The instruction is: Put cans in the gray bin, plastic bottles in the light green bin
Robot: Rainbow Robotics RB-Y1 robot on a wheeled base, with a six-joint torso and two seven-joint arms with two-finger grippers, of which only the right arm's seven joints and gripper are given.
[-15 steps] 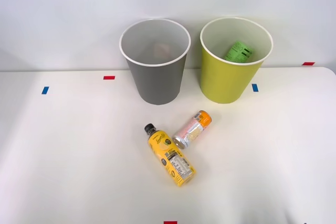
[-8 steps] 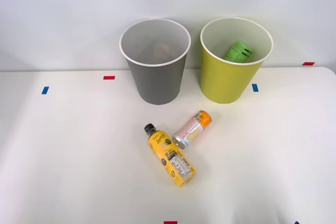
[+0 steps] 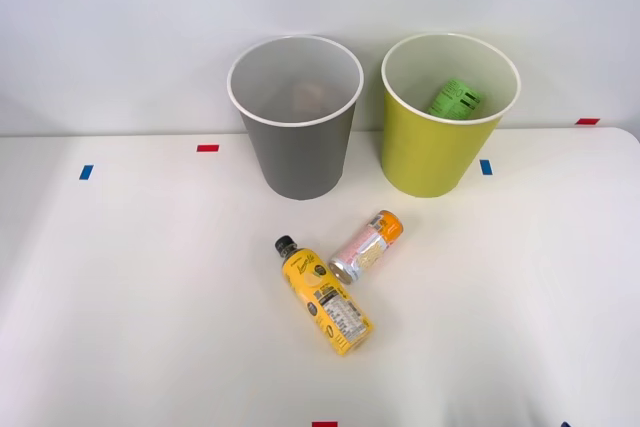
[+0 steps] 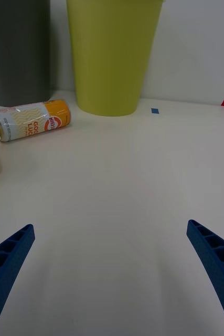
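- While lying on the desk (image 3: pixel 150 297) before the gray bin (image 3: pixel 296 152), touching yellow bottle (image 3: pixel 326 297): can (image 3: pixel 366 246), likely light, slick, dentable.
- Hand (image 4: pixel 112 273) spread wide, empty; best gripped mid-body.

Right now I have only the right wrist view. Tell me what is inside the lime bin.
Observer: A green bottle sits inside the lime bin, its label facing up.
Operator: Now name the yellow thing cut off at my picture's edge.
Observer: It is a yellow bottle lying on the table, with its black cap toward the gray bin.
Operator: Say how the can lies relative to that bottle.
Observer: The can has its silver end close beside the bottle's shoulder; I cannot tell if they touch. Its orange end points toward the lime bin.
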